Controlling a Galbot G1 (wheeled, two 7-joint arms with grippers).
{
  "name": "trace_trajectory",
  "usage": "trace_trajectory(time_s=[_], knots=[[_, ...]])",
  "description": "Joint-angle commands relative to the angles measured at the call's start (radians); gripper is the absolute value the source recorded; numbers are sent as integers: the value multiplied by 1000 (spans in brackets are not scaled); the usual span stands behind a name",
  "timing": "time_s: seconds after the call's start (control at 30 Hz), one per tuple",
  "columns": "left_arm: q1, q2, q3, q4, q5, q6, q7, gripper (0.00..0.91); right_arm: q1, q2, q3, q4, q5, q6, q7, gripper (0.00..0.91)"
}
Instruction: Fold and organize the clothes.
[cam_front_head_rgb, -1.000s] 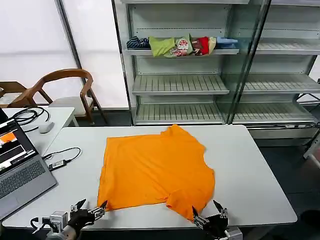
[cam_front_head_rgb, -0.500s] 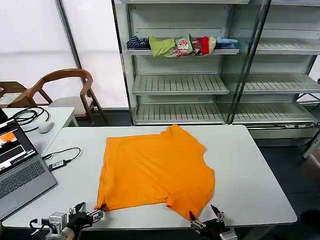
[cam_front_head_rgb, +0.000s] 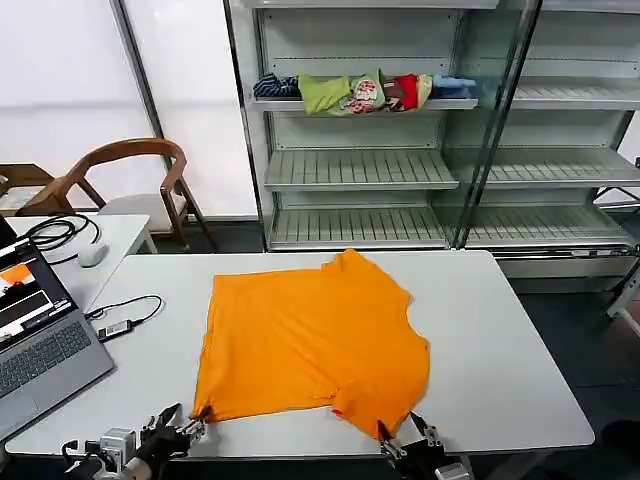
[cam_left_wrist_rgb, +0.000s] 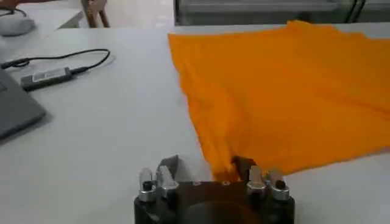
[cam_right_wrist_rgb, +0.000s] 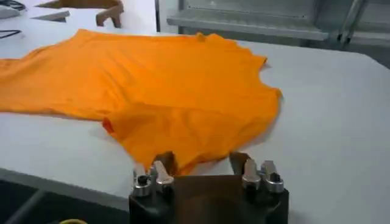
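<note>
The clothes are one bright orange T-shirt (cam_front_head_rgb: 310, 335), spread flat on the white table (cam_front_head_rgb: 500, 350) with a sleeve folded in at its near right. My left gripper (cam_front_head_rgb: 183, 422) is open at the table's near edge, at the shirt's near left corner; in the left wrist view that corner (cam_left_wrist_rgb: 228, 167) lies between the fingers of the gripper (cam_left_wrist_rgb: 206, 165). Also open, my right gripper (cam_front_head_rgb: 405, 435) sits at the near right sleeve edge (cam_right_wrist_rgb: 177, 155), which reaches in between the fingers of the gripper (cam_right_wrist_rgb: 202, 159).
A laptop (cam_front_head_rgb: 40, 350) sits at the table's left, with a cable and adapter (cam_front_head_rgb: 120, 325) beside it. A mouse (cam_front_head_rgb: 92, 255) lies on a side table and a wooden chair (cam_front_head_rgb: 130, 180) stands behind. Shelving behind holds a row of garments (cam_front_head_rgb: 360, 92).
Both grippers have drawn back and lower toward the table's near edge, staying open. The shirt has not moved.
</note>
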Motion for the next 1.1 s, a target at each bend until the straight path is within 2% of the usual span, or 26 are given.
trace_trajectory(time_s=[0.03, 0.4, 0.6, 0.87, 1.1], knots=[[-2, -2, 8, 8, 2, 2, 18, 20, -1, 0, -4, 0, 13, -7, 1, 0], [-16, -1, 11, 22, 2, -13, 46, 20, 6, -2, 6, -2, 16, 7, -10, 0], [-39, -3, 14, 21, 0, -35, 62, 20, 15, -4, 18, 11, 19, 43, -28, 0], [-126, 10, -3, 27, -45, -48, 70, 20, 94, -18, 68, 36, 107, 35, -29, 0], [-229, 18, 1, 87, -87, -67, 85, 20, 189, -21, 74, -4, 132, 24, -33, 0]])
